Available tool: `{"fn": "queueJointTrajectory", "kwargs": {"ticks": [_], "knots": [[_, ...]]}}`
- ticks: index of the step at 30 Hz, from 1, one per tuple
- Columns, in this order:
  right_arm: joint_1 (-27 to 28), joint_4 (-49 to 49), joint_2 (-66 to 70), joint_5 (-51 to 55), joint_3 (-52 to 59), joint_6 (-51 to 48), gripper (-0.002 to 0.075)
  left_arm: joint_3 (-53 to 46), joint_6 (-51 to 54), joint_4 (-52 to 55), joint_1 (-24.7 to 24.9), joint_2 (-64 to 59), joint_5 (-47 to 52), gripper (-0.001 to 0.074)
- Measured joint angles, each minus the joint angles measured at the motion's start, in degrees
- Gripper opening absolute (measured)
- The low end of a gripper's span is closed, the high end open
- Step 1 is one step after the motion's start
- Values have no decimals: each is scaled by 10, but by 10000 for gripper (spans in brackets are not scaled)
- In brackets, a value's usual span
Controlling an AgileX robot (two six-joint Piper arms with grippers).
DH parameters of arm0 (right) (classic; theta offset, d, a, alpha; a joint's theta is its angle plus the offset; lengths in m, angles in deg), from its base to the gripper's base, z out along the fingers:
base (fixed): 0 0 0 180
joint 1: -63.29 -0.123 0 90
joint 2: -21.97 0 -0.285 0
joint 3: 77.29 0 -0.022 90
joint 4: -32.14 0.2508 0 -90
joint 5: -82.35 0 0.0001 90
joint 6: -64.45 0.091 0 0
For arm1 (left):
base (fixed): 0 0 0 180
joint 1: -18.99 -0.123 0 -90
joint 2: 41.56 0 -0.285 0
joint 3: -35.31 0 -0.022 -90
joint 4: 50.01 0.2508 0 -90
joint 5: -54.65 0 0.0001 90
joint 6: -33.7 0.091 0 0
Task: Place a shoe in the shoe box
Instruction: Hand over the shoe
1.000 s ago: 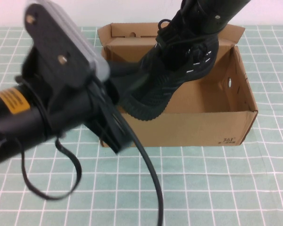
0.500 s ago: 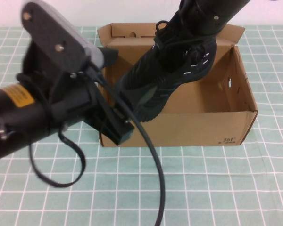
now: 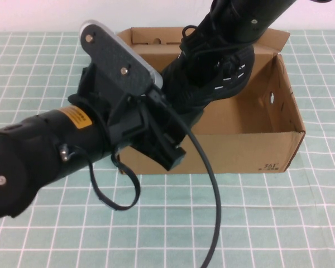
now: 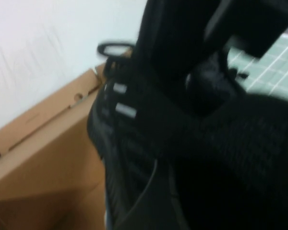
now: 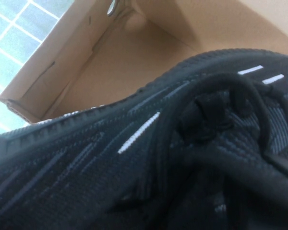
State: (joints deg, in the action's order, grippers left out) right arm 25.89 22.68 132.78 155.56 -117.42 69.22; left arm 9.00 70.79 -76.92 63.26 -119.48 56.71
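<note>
So in the high view the shoe point(image 3: 215, 78) hangs tilted over the open box point(image 3: 279, 125), upper middle of the frame, toe low toward the left. The right gripper point(image 3: 237, 25) comes in from the top edge and is clamped on the shoe's tongue. The left gripper point(image 3: 156, 137) sits mid-left against the box front, by the toe; can't tell its fingers.

Left wrist view: blurry black shoe point(image 4: 149, 143) over cardboard point(image 4: 43, 143).

Right wrist view: knit shoe point(image 5: 134, 158) with white dashes close up, box floor point(image 5: 125, 62) behind.

One shoe point(image 3: 212, 84), one shoe box point(image 3: 257, 151), two arms.
</note>
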Motion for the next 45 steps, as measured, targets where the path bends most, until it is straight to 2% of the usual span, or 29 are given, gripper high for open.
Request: {"fn": "queueJointTrajectory", "kwargs": {"ticks": [8, 10, 11, 13, 14, 15, 17, 23, 26, 28, 32, 33, 35, 41, 45], "knots": [[0, 10, 0, 0, 0, 1, 9, 0, 0, 0, 10, -19, -31, 585], [0, 12, 0, 1, 0, 1, 9, 0, 0, -5, 10, -22, -33, 542], [0, 12, 0, 1, 0, 1, 9, 0, 0, -11, 10, -24, -34, 480], [0, 13, 0, 2, 0, 1, 9, 0, 0, -19, 10, -25, -35, 262], [0, 13, 0, 3, 0, 1, 9, 0, 2, -19, 10, -25, -32, 176], [0, 13, 0, 5, 0, 1, 9, 0, 3, -19, 10, -25, -31, 118], [0, 13, 0, 7, 0, 1, 9, 0, 3, -22, 10, -25, -27, 64], [0, 8, 1, 12, 0, 1, 10, 0, 4, -22, 10, -26, -21, 46], [0, 8, 1, 12, 0, 1, 49, 0, 4, -22, 10, -26, -21, 45], [0, 7, 1, 9, 0, 2, 128, 1, 4, -23, 10, -26, -14, 44], [0, 2, 1, 2, -1, -14, 394, 1, 4, -26, 10, -27, 5, 39], [0, 6, 1, -2, -1, -29, 437, 0, 4, -27, 10, -28, 9, 39], [0, 19, -1, -5, -3, -63, 475, 0, 4, -29, 10, -30, 10, 36], [0, 36, -43, -30, -3, -152, 483, 0, 9, -26, 10, -30, 11, 35], [0, 3, -85, -45, -5, -186, 468, 0, 45, -20, 10, -2, 11, 34]]}}
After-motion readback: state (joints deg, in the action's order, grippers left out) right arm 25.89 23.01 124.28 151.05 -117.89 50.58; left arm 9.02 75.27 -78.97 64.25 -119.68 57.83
